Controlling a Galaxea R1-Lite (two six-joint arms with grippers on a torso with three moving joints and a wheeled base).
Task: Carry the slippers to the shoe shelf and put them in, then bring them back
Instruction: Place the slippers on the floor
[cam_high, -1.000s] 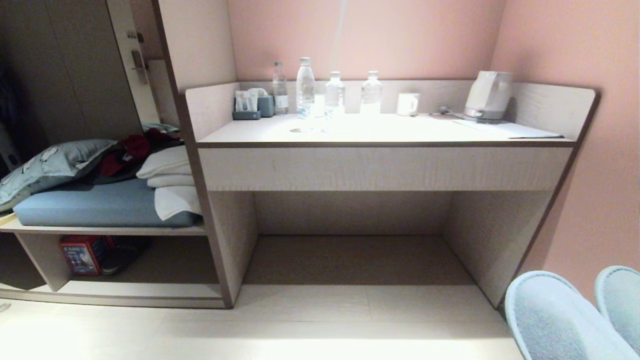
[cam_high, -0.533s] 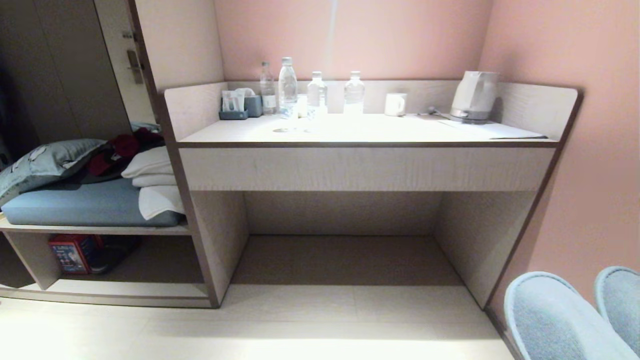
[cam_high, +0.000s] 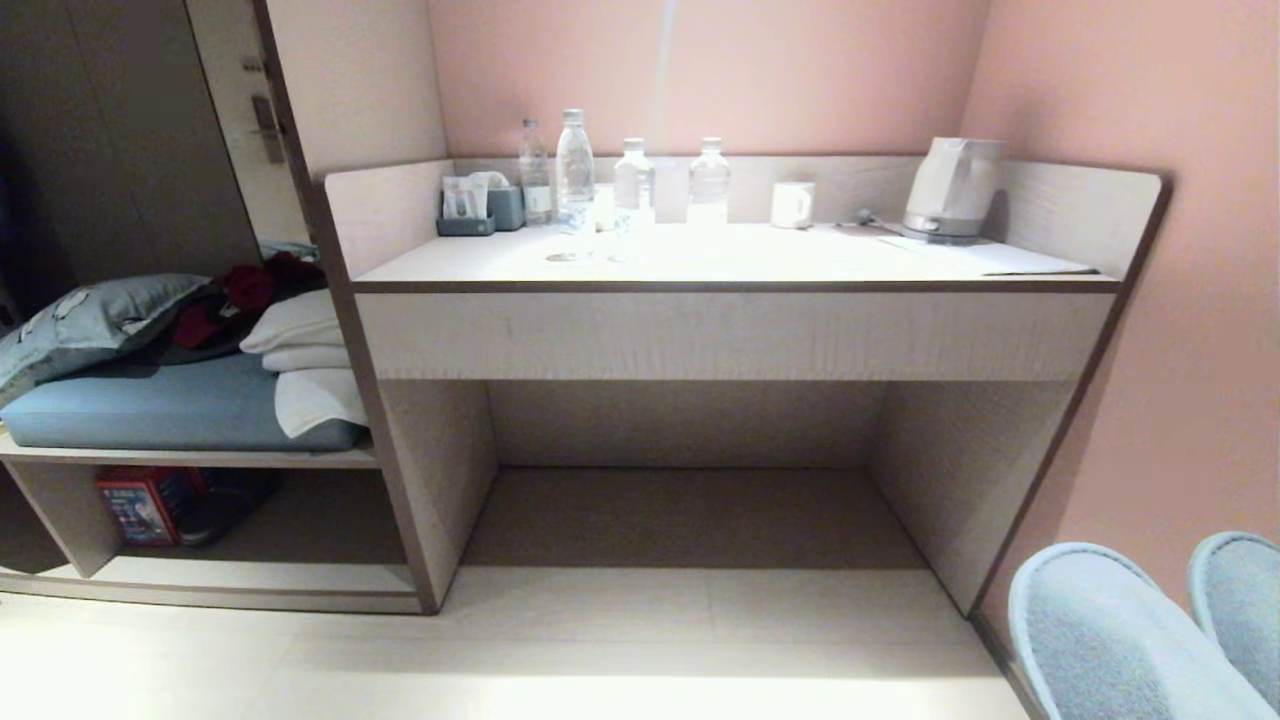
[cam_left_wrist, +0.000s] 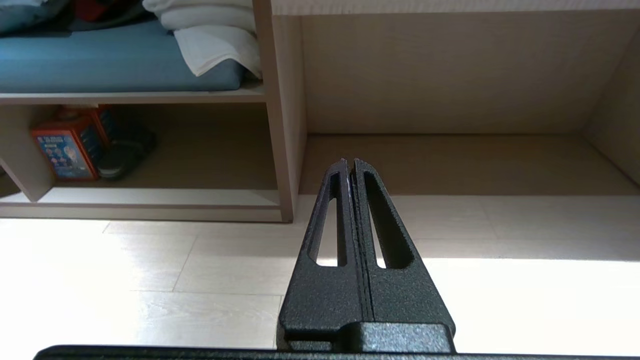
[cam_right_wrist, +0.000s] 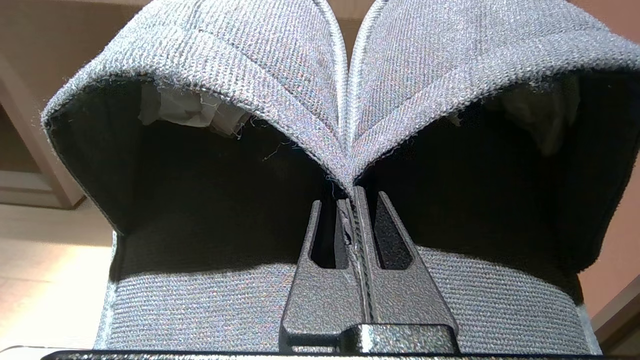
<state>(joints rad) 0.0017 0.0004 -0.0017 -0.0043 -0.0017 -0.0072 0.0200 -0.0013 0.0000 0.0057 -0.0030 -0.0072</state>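
Note:
The slippers (cam_high: 1100, 630), blue-grey fabric, hang side by side at the lower right of the head view, toes pointing away from me. In the right wrist view my right gripper (cam_right_wrist: 352, 192) is shut on the slippers (cam_right_wrist: 280, 65), pinching their two inner upper edges together between its jaws. The shoe shelf (cam_high: 250, 578) is the low open compartment at the far left, under the cushioned bench; its base board (cam_left_wrist: 150, 197) also shows in the left wrist view. My left gripper (cam_left_wrist: 349, 162) is shut and empty, hanging low over the pale floor in front of the desk's side panel.
A pale desk (cam_high: 740, 330) with a wide knee-space fills the middle, carrying water bottles (cam_high: 574, 170), a mug (cam_high: 790, 204) and a kettle (cam_high: 950, 190). A red box (cam_high: 135, 505) and a dark shoe (cam_high: 225, 500) sit in the shelf. The pink wall (cam_high: 1180, 350) is close on the right.
The whole head view has shifted left by a small amount, so the camera has swung right. The slippers keep the same place in the picture.

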